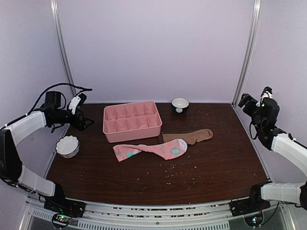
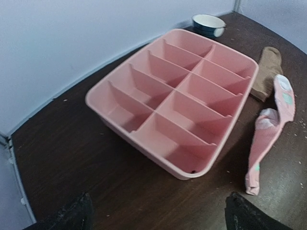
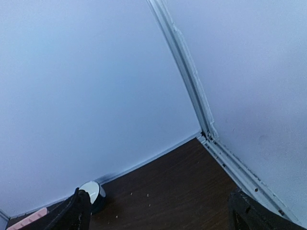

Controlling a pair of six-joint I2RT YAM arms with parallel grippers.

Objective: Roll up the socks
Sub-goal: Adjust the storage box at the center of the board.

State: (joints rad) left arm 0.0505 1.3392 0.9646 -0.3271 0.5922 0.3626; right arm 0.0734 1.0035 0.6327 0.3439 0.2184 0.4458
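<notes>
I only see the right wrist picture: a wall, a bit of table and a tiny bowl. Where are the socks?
Observer: The pink sock lies flat in the middle of the table, just in front of the pink tray.
Operator: And the brown one?
Observer: The tan sock lies right behind it, stretched out toward the right, with the two touching.
Operator: Is the other arm holding something?
Observer: No. The left pincer hangs open over the table's left side, near a white bowl, with nothing in it.
</notes>
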